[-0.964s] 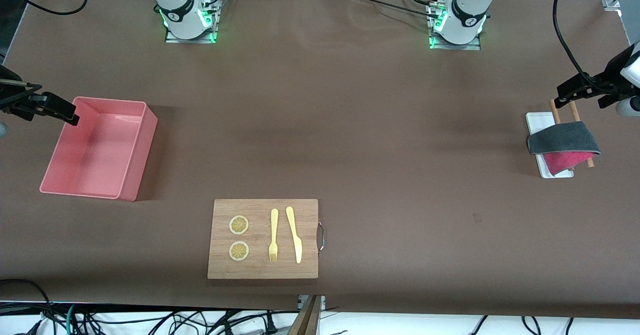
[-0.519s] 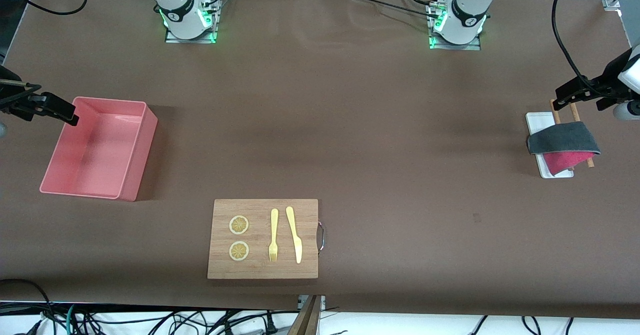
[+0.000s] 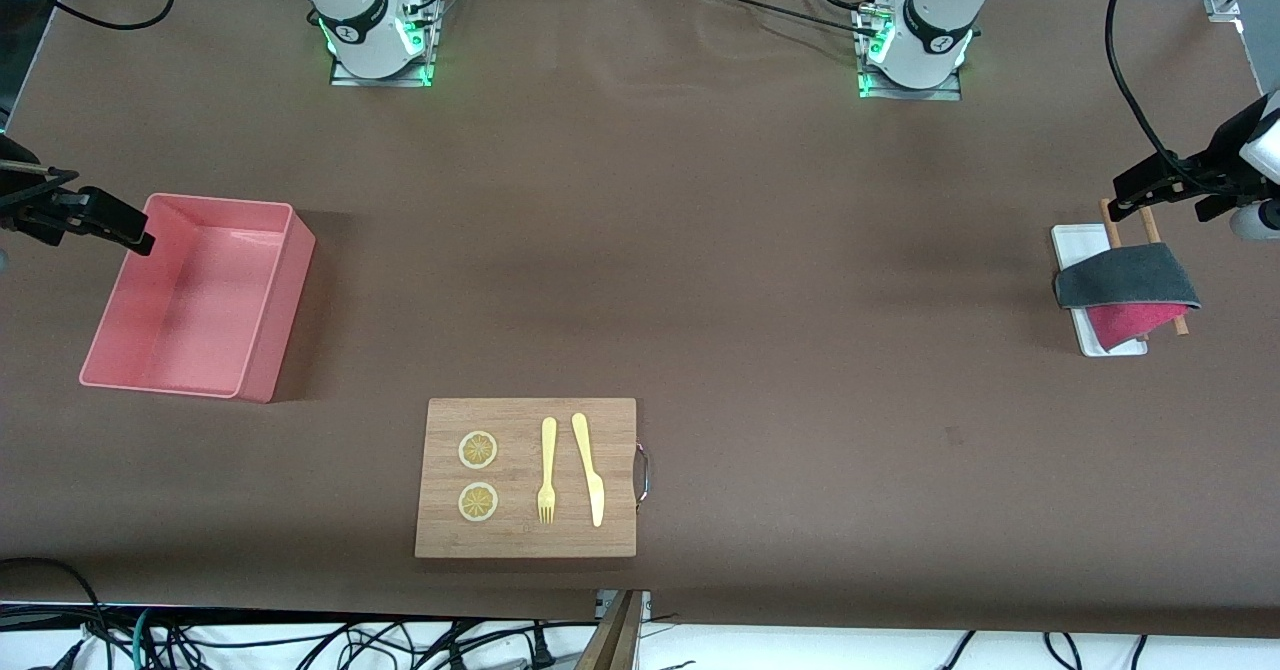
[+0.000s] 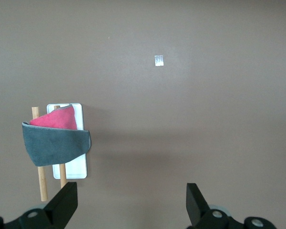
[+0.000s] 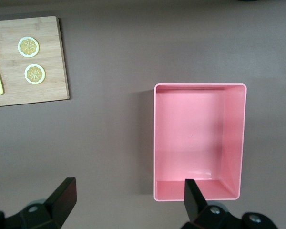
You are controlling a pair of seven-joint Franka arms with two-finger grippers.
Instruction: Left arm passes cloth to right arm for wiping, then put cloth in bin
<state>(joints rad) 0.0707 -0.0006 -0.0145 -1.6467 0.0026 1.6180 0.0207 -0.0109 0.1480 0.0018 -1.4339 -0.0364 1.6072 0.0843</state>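
Observation:
The cloth (image 3: pixel 1128 290), dark grey outside and crimson-pink inside, hangs folded over two wooden sticks (image 3: pixel 1108 222) on a flat white tray (image 3: pixel 1075 245) at the left arm's end of the table. My left gripper (image 3: pixel 1160 200) hovers open over the sticks' free ends, holding nothing. Its wrist view shows the cloth (image 4: pixel 55 145) apart from the wide-spread left gripper (image 4: pixel 132 205). The salmon-pink bin (image 3: pixel 285 290) stands empty at the right arm's end. My right gripper (image 3: pixel 70 225) hangs open over the bin's outer rim; in its wrist view the right gripper (image 5: pixel 128 202) straddles a corner of the bin (image 5: pixel 155 143).
A wooden cutting board (image 3: pixel 610 450) lies near the front edge, bearing two lemon slices (image 3: pixel 478 450), a yellow fork (image 3: pixel 547 470) and a yellow knife (image 3: pixel 590 470). A small white scrap (image 4: pixel 158 60) lies on the brown table cover.
Both grippers have drifted only slightly in place. The cloth, bin and board lie as before.

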